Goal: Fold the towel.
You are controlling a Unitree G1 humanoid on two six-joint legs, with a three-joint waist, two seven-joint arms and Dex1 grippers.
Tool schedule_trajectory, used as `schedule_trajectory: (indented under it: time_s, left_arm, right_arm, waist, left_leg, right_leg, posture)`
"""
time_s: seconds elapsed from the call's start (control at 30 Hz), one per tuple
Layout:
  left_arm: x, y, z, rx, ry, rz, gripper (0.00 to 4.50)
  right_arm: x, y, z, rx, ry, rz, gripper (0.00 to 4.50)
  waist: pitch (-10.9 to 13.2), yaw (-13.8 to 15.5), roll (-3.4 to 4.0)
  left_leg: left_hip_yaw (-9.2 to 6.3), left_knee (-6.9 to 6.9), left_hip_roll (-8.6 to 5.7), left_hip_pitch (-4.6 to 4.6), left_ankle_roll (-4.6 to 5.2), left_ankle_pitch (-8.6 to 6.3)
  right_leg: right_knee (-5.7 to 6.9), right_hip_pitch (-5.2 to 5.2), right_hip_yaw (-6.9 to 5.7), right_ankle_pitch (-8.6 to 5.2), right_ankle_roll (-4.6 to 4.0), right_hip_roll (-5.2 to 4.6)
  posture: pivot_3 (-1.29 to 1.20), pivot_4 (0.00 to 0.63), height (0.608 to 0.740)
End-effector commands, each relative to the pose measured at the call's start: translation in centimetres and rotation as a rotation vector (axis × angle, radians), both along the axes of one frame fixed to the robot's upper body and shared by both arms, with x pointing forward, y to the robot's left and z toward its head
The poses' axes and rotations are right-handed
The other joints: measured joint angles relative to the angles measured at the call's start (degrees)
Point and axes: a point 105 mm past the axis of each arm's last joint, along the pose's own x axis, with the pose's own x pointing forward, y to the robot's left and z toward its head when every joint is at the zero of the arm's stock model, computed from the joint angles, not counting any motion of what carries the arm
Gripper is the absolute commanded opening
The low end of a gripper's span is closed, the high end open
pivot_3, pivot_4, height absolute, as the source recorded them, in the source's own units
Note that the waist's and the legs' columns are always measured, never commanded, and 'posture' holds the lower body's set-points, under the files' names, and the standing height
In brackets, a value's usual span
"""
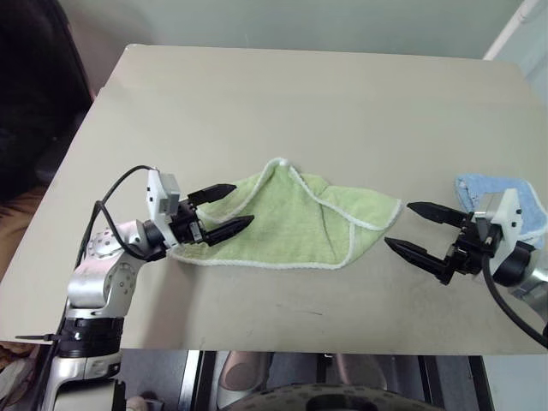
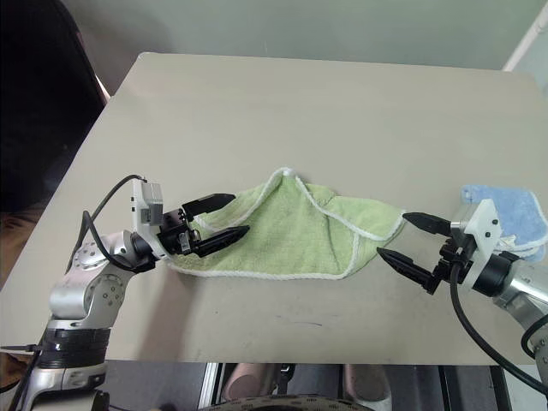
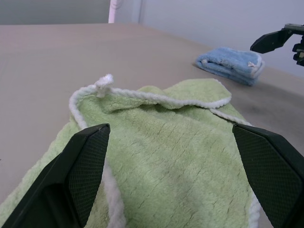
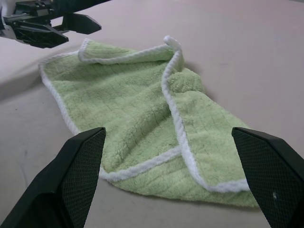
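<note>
The green towel (image 1: 287,223) lies loosely folded near the middle of the counter (image 1: 282,94), white edging showing. The left gripper (image 1: 221,210) hangs over its left end, fingers spread wide, holding nothing. The right gripper (image 1: 413,228) sits just off the towel's right corner, also wide apart and empty. A folded blue towel (image 1: 514,201) rests at the far right.

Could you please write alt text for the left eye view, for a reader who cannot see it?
A light green towel lies loosely folded on a beige table. The open left end effector sits over its left end; the open right end effector waits just off its right corner, near a folded blue towel.
</note>
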Motion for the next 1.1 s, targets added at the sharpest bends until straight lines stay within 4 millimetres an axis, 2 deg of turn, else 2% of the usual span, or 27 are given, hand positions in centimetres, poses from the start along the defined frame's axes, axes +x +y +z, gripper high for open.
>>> schedule_trajectory:
  time_s: [0.03,0.27,0.5,0.6,0.87,1.1]
  left_arm:
    - [0.0,0.2,1.1,0.015,-0.054,0.004,4.46]
    - [0.6,0.1,1.4,0.004,-0.07,-0.005,4.46]
    - [1.4,0.4,1.1,0.004,-0.091,0.009,4.46]
    - [1.5,-0.1,1.1,-0.017,-0.101,0.011,4.46]
    - [1.3,0.5,-0.1,-0.013,-0.111,0.045,4.46]
    - [1.6,0.2,-0.6,-0.009,-0.14,0.062,4.46]
  right_arm:
    - [0.1,0.4,0.6,-0.001,-0.03,0.029,4.5]
    - [0.4,1.4,0.2,0.007,-0.06,0.034,4.5]
    - [1.4,1.8,-1.5,-0.153,-0.108,0.042,4.5]
    - [1.6,1.7,-2.3,-0.213,-0.122,0.054,4.5]
    - [4.1,1.1,-2.7,-0.297,-0.218,-0.014,4.5]
    - [5.1,0.7,-3.6,-0.362,-0.251,-0.024,4.5]
  waist:
    - [0.0,0.0,0.0]
    - [0.0,0.0,0.0]
    - [0.0,-0.01,0.0]
    - [-0.01,0.02,-0.01]
    - [-0.02,-0.01,-0.05]
    - [-0.02,0.02,-0.05]
  left_leg:
    - [0.0,0.0,-0.01,0.0,0.0,0.0]
    - [-0.01,0.0,0.01,0.0,0.03,0.02]
    - [-0.02,0.02,0.03,0.03,0.07,0.02]
    - [-0.01,0.01,0.03,0.02,0.09,0.01]
    - [-0.01,0.03,0.04,0.05,0.21,0.05]
    - [-0.01,0.03,0.04,0.04,0.24,0.11]
  right_leg:
    - [0.0,0.0,0.0,0.0,0.0,-0.01]
    - [0.03,0.0,-0.01,0.01,-0.01,0.0]
    - [0.05,0.0,-0.04,0.07,-0.09,-0.02]
    - [0.08,-0.02,-0.05,0.07,-0.09,-0.03]
    - [0.08,-0.01,-0.05,0.21,-0.1,-0.03]
    - [0.07,0.0,-0.06,0.38,-0.15,-0.04]
  posture:
    - [0.0,0.15,0.74]
    - [0.0,0.15,0.74]
    - [0.0,0.15,0.74]
    - [0.0,0.15,0.74]
    - [0.0,0.15,0.74]
    - [0.0,0.15,0.74]
